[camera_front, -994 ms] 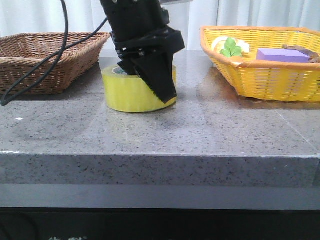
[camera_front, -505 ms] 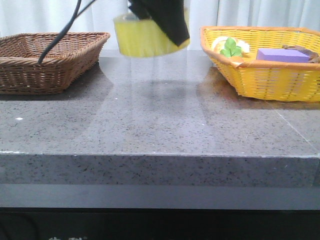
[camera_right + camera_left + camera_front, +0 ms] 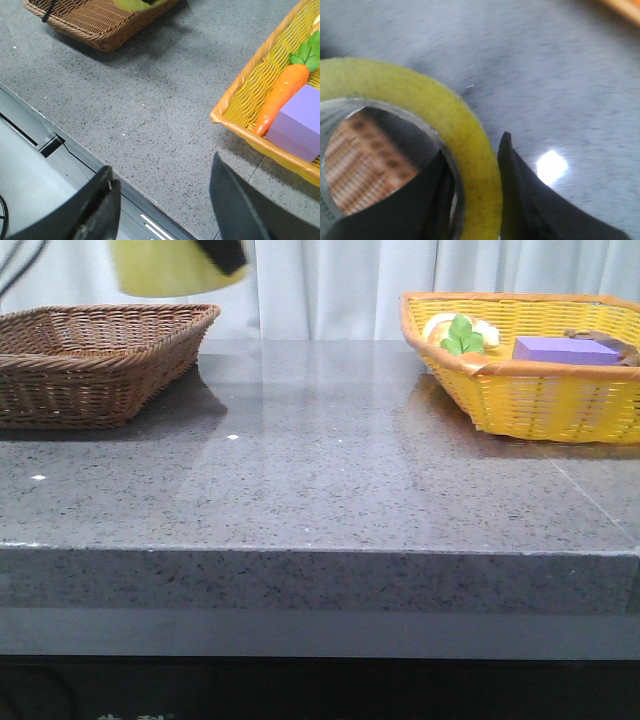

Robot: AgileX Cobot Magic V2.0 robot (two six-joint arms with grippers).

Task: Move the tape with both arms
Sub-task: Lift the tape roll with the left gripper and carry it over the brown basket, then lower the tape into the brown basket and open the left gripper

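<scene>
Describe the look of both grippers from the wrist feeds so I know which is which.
Left gripper: plain matte black fingers, broad at the base and narrowing to a pointed tip, no markings or cables in view. Right gripper: the same black fingers, wide flat blades with smooth faces and slightly scuffed, greyish edges. No labels or sleeves visible on either.

1. My front camera looks forward, low, across the grey speckled stone table [image 3: 320,490].
2. My left wrist camera sits tight against its load.
3. My right wrist camera looks down from higher, sharing the brown wicker basket [image 3: 100,20] with the front view.
</scene>
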